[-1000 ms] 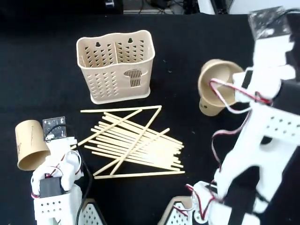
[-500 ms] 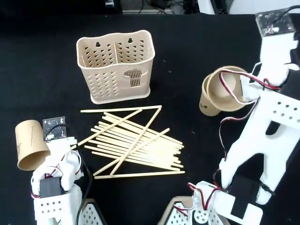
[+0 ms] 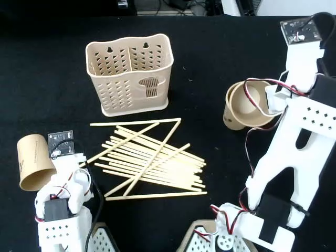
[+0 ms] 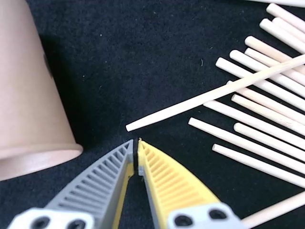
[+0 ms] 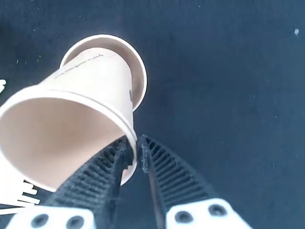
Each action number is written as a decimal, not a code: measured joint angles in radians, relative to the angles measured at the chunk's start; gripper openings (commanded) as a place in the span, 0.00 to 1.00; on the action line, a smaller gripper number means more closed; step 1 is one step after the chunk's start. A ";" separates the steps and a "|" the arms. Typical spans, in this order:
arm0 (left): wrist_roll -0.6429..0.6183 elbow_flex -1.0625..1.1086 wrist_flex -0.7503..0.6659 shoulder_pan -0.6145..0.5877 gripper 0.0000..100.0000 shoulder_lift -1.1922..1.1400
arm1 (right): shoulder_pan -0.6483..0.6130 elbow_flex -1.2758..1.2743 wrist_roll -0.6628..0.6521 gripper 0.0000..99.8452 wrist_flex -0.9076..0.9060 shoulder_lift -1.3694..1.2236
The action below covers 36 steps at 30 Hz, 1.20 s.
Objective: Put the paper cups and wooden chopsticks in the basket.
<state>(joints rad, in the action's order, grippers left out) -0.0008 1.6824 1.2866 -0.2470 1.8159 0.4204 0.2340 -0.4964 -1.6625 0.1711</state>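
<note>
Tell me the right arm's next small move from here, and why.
Probably open the right gripper to let the held cup drop into the other cup beneath it. Its jaws are shut on the rim of a paper cup, so the grasp looks made. The basket stands some way off beyond the chopsticks, and its compartments look empty.

I seem to work at a robotics lab bench: a black-clothed table (image 3: 47, 79), equipment cables (image 3: 181, 5) at twelve o'clock, and bare servo wires (image 3: 247, 152) looping off me.
</note>
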 measured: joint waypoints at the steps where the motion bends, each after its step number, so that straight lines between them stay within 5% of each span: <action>1: 0.000 0.000 0.000 0.000 0.03 0.000 | 0.000 0.000 0.000 0.18 0.000 -0.009; 18: 0.000 0.000 0.000 0.000 0.03 0.000 | -0.046 0.118 0.002 0.19 0.006 -0.035; 29: 0.000 0.000 0.000 0.000 0.03 0.000 | -0.207 0.146 0.011 0.19 -0.091 0.135; 36: 0.000 0.000 0.000 0.000 0.03 0.000 | -0.434 -0.140 0.014 0.19 -0.094 0.474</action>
<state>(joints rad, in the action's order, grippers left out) -0.0008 1.6824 1.2866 -0.2470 1.8159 -0.0138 0.0944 -0.4826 -1.7561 0.6452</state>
